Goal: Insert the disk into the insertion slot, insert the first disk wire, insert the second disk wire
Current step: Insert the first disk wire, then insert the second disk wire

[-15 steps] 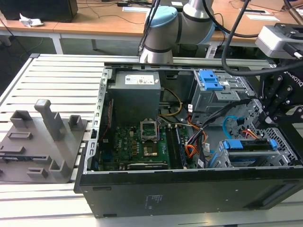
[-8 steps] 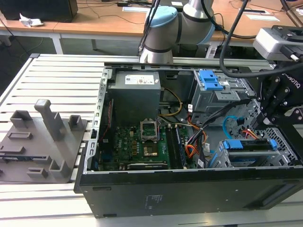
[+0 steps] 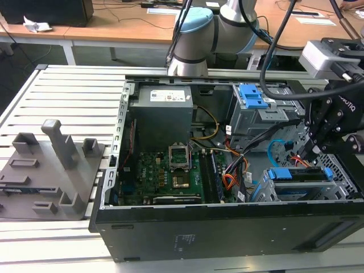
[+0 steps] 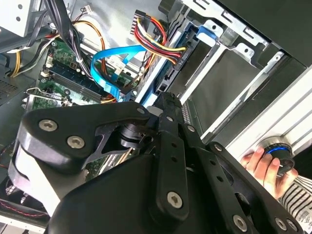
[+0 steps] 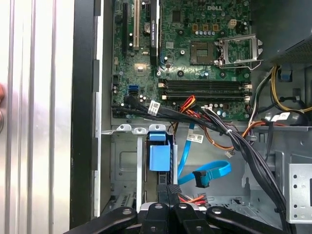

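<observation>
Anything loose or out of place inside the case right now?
Yes. The second disk wire is loose: in the first wrist view its dark end plug hangs in open space beside the disk and appears joined to nothing. In the second wrist view, a person's hand holds a round knob outside the case.

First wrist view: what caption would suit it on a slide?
Gripper close to the blue-framed disk sitting in its grey insertion slot, light-blue second disk wire looping beside it, motherboard beyond.
</observation>
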`<state>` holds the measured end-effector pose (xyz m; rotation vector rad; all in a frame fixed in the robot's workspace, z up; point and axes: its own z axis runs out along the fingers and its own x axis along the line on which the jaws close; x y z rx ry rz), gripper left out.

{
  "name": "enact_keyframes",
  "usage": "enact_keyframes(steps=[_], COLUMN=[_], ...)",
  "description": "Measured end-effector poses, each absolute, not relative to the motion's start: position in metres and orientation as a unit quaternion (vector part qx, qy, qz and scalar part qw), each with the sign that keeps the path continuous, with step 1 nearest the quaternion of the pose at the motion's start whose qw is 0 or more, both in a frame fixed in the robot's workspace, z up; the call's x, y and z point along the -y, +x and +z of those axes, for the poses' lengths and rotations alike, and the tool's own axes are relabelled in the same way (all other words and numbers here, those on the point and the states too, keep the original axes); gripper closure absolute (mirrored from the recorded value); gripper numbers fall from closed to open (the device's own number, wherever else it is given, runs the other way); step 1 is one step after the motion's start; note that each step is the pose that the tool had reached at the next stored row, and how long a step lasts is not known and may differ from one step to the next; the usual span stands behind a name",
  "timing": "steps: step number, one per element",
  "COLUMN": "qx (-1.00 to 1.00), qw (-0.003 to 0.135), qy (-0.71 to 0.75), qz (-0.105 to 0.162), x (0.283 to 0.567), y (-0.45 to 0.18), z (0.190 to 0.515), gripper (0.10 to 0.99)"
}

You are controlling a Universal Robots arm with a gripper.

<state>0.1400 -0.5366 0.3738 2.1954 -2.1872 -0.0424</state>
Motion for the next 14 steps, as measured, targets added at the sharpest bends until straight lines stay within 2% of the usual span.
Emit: enact_keyframes(steps=[14], qx=[0.706], qw=[0.021], qy=[0.708], qz=[-0.014], x=[0.5385], y=[0.1384], z=[0.3716], gripper=[0.98])
